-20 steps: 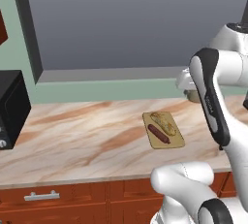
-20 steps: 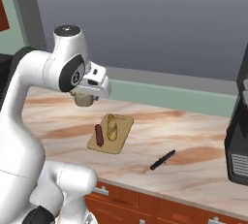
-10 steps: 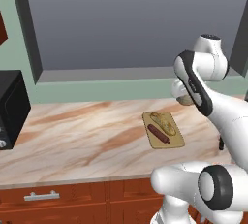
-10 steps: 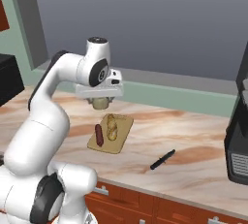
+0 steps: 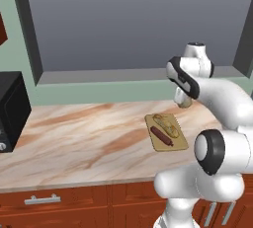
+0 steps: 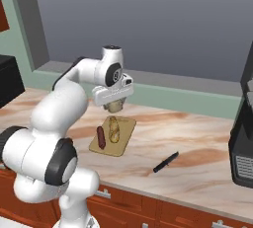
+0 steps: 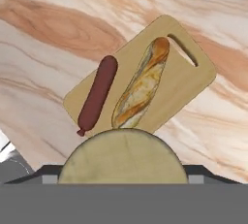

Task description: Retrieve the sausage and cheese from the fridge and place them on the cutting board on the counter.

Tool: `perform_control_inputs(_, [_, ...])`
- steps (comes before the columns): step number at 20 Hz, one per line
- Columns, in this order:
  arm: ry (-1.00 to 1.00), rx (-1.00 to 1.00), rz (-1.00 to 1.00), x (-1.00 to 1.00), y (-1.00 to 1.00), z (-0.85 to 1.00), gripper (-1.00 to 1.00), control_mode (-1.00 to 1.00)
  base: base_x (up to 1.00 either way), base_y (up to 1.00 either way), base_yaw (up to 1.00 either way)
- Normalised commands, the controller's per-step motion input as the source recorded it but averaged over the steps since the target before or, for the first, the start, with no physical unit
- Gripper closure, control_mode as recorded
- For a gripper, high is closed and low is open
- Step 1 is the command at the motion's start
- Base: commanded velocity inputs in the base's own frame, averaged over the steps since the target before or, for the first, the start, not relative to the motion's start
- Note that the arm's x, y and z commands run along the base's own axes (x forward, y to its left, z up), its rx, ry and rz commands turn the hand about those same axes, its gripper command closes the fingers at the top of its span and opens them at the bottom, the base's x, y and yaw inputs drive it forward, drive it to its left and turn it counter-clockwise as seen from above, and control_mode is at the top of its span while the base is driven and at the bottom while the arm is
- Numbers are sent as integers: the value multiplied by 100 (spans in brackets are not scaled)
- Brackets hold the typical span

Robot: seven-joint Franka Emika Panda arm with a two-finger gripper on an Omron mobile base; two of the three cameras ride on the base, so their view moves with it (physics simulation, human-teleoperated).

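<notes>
Counter (image 5: 89,133): we are seeing sausage (image 7: 98,94) lying on cutting board (image 7: 193,80), beside bread (image 7: 141,83).
Gripper (image 6: 114,106): we are holding cheese (image 7: 123,156) above the board; likely firm, light, gripped across its sides.

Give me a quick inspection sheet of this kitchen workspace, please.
Surface: counter, marbled stone, nothing spilled.
Job's things: sausage lies on the cutting board; cheese is held in the air above the board, not yet set down.
Clutter: bread loaf on the board beside the sausage; black knife on the counter.
Grippers: gripper closed around the cheese.
Cables: nothing seen.
Surroundings: black microwave at one end, dark machine at the other.
</notes>
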Motion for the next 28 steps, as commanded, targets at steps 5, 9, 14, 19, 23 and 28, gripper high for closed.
perform_control_inputs(5, [-15, 0, 19, 61, 0, -49, 100, -100, 0, 0, 0])
perform_control_inputs(9, [0, 0, 0, 92, 0, -69, 100, -100, 0, 0, 0])
perform_control_inputs(14, [0, 8, 0, 79, -29, -23, 100, -100, 0, 0, 0])
perform_control_inputs(19, [0, 1, 0, 66, -4, -45, 100, -100, 0, 0, 0])
perform_control_inputs(23, [6, 0, 0, 39, 0, -22, 100, -100, 0, 0, 0])
perform_control_inputs(28, [9, 0, 0, 28, 0, -26, 100, -100, 0, 0, 0])
